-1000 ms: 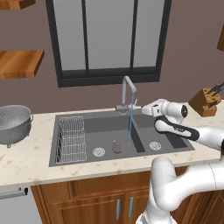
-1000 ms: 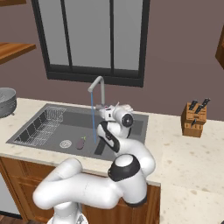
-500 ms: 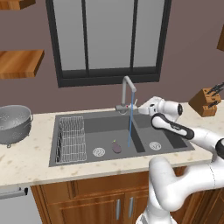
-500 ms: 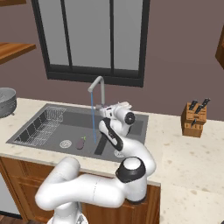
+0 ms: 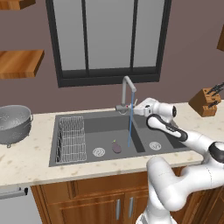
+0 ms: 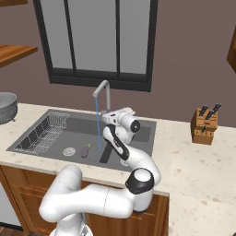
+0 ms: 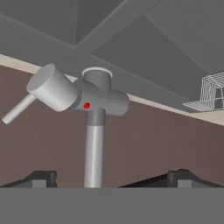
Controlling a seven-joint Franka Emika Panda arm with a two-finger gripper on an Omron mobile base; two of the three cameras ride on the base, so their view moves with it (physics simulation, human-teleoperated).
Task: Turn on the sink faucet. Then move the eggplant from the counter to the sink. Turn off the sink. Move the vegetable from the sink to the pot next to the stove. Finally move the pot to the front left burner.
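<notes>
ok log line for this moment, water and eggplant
faucet: running | eggplant: in sink | gripper: open at faucet base | phase: turn off

Matt grey metal faucet (image 5: pixel 127 92); speckled stone counter (image 5: pixel 30 162); glossy eggplant (image 5: pixel 117 147).

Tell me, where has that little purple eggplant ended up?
The eggplant lies on the floor of the sink, in the basin with the wire rack, between the round drain and the stream of water from the faucet.

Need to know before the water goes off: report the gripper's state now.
Gripper: open, holding nothing, its fingertips apart on either side of the sink faucet base.
</notes>
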